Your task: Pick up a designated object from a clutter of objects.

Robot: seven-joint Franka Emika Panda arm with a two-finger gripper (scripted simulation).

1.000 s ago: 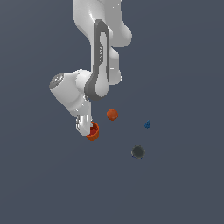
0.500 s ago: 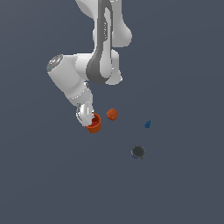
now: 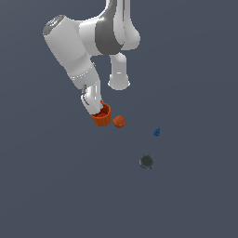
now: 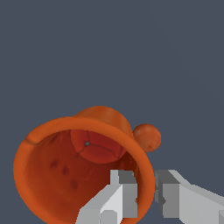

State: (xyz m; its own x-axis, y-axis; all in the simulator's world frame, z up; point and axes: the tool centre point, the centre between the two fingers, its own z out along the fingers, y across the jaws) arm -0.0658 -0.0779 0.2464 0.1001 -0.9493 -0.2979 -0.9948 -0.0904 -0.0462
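Observation:
The orange-red ribbed cup (image 3: 102, 116), the designated object, hangs tilted above the floor. My gripper (image 3: 96, 109) is shut on its rim. In the wrist view one finger (image 4: 121, 192) sits inside the cup (image 4: 61, 175) and the other finger (image 4: 171, 192) outside, with the gripper (image 4: 145, 186) pinching the wall. The rest of the clutter lies apart on the floor: a small orange-red lump (image 3: 119, 122) just to the exterior view's right of the cup, also seen past the rim as the lump (image 4: 147, 137), a tiny blue piece (image 3: 157, 132), and a dark round object (image 3: 147, 161).
The arm's white links (image 3: 74, 51) fill the top of the exterior view above the cup. Flat grey floor (image 3: 56, 186) lies all around the objects.
The arm has risen and carried the cup upward with it, away from the floor. The lump, blue piece and dark object stayed put.

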